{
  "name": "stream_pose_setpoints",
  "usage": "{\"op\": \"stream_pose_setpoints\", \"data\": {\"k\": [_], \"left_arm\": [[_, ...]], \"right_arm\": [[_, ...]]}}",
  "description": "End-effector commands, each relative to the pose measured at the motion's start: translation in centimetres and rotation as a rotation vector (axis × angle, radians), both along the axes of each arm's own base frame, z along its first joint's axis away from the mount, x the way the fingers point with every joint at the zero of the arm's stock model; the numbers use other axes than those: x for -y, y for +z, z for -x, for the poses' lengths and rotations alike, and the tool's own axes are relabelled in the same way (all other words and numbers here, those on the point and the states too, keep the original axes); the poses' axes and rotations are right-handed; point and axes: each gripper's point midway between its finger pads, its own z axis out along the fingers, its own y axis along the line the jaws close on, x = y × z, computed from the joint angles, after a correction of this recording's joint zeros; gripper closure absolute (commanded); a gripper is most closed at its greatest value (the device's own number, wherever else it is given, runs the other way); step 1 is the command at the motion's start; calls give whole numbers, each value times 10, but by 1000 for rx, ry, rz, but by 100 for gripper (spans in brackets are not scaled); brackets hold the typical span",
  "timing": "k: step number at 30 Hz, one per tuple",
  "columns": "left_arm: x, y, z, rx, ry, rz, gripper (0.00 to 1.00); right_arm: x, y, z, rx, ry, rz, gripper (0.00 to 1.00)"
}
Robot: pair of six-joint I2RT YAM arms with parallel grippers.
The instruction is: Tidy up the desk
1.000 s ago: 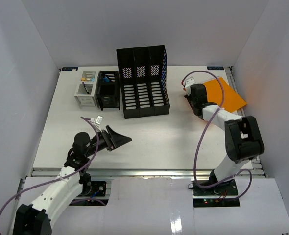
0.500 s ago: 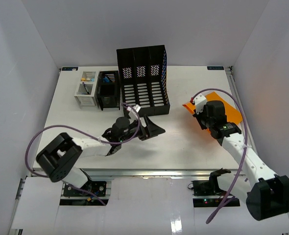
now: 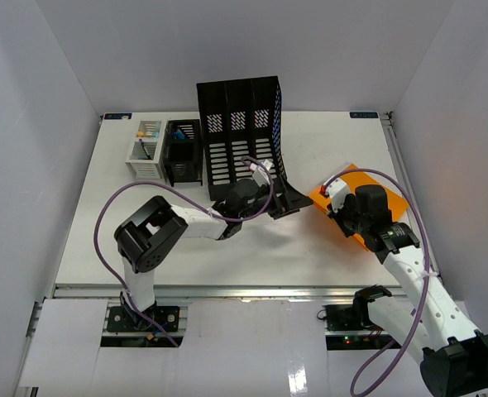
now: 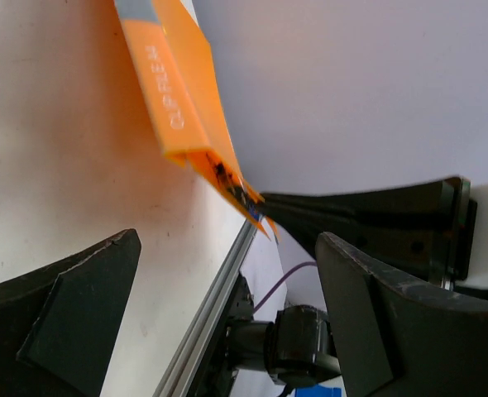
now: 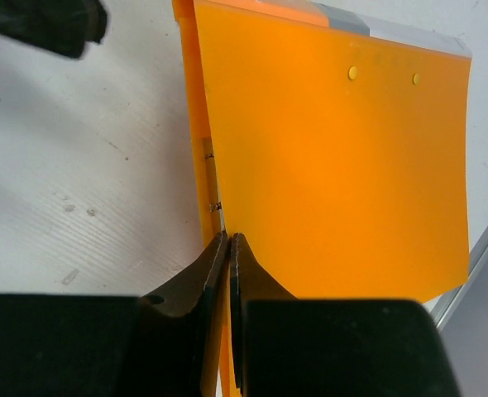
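An orange clip folder (image 3: 356, 186) is held off the white desk (image 3: 145, 223) at the right. My right gripper (image 3: 337, 201) is shut on the folder's near edge, its jaws pinching the cover (image 5: 335, 149). My left gripper (image 3: 298, 201) is open and empty, reaching across the middle of the desk towards the folder's left corner, close to it but apart. In the left wrist view the folder (image 4: 174, 99) hangs ahead of the wide-open fingers (image 4: 393, 331), with the right gripper's black jaws gripping its corner.
A black three-slot file holder (image 3: 242, 141) stands at the back centre. A black mesh box (image 3: 183, 153) and a white organiser (image 3: 146, 150) stand to its left. The desk's metal rail (image 3: 244, 291) runs along the front. Grey walls enclose the sides.
My left arm has swung right across the desk until its gripper is beside the folder. My right arm has pulled the folder forward, off the back right corner.
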Motion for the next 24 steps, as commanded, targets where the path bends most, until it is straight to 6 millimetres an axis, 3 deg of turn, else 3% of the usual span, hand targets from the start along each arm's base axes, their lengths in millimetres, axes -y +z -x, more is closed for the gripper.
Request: {"op": "stream_pose_setpoints", "data": {"k": [1, 9, 16, 24], "left_arm": [[15, 19, -18, 14, 33, 12, 2], [36, 0, -42, -52, 63, -71, 2], [46, -8, -47, -95, 55, -91, 5], [63, -5, -24, -115, -108, -33, 47]], "right_arm": [[-11, 7, 6, 16, 86, -22, 92], [-15, 17, 16, 65, 158, -24, 92], [-18, 19, 22, 91, 200, -28, 92], [-19, 17, 20, 100, 205, -25, 92]]}}
